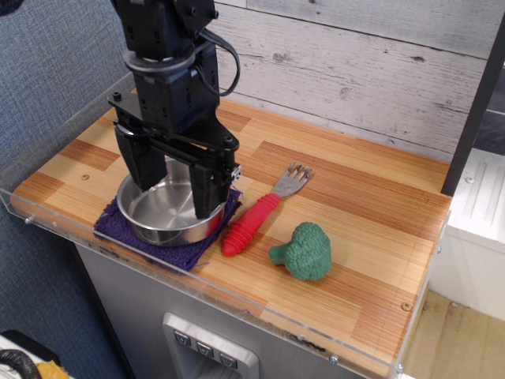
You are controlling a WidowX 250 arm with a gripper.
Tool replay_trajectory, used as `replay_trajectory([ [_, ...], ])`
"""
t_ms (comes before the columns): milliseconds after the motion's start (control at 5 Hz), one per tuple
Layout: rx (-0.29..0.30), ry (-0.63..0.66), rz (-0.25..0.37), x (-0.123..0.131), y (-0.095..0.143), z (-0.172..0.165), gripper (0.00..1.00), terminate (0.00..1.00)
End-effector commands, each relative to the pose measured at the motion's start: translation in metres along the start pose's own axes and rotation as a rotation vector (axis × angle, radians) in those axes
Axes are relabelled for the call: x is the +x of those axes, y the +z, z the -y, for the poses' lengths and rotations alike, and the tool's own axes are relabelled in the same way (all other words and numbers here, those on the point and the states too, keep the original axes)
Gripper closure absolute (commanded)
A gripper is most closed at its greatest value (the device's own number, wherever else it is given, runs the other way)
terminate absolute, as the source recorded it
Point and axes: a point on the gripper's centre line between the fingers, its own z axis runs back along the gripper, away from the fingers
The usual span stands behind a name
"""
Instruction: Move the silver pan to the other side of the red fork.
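The silver pan (162, 215) sits on a purple cloth (114, 229) at the front left of the wooden counter. The red fork (251, 221) lies just right of the pan, with its red handle toward the front and its grey tines (293, 178) pointing back right. My black gripper (175, 197) hangs directly over the pan, open. Its left finger (146, 167) stands over the pan's back-left rim and its right finger (207, 193) reaches down toward the right rim. Whether either finger touches the pan is unclear.
A green broccoli toy (303, 251) lies right of the fork near the front edge. A clear acrylic rim (237, 304) runs along the counter's front and left side. A plank wall stands behind, and a white unit (473, 229) is at the right.
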Motion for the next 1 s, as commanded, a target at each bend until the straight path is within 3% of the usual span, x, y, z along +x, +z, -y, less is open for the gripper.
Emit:
replay_trajectory([
  [0, 0.0, 0.0, 0.0, 0.0, 0.0, 0.0, 0.0, 0.0],
  [200, -0.004, 0.113, 0.021, 0.014, -0.008, -0.029, 0.0, 0.0],
  [400, 0.03, 0.133, 0.04, 0.024, -0.016, -0.043, 0.0, 0.0],
  [800, 0.055, -0.035, 0.114, 0.033, -0.027, -0.029, 0.0, 0.0],
])
